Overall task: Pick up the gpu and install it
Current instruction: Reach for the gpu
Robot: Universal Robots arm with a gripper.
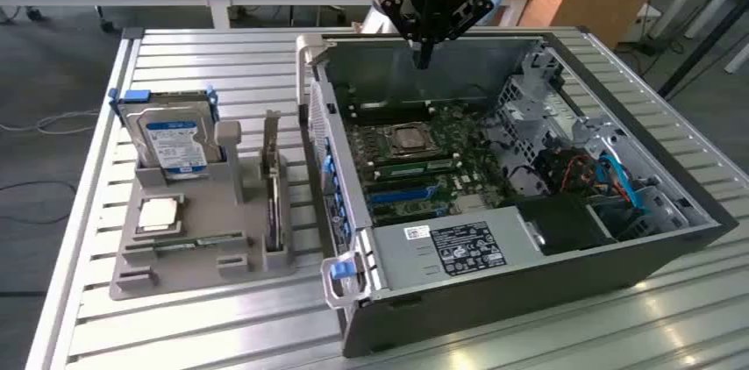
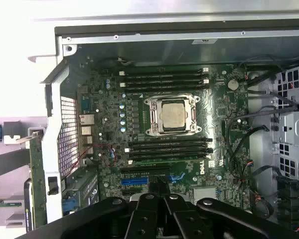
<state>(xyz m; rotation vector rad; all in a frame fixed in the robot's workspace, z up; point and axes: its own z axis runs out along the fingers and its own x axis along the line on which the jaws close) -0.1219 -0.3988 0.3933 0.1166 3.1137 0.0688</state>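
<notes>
gpu (image 1: 273, 195) well apart from tool (image 1: 424, 60)

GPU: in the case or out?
Out. The gpu stands on edge in the grey holder, on the table beside the computer case.

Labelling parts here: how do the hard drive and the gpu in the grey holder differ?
The hard drive is a thick silver block with a blue label; the gpu is a thin dark card. The hard drive stands at the far end of the grey holder; the gpu stands on edge along the side nearest the computer case. Both stand in that holder, apart from the gripper.
</notes>
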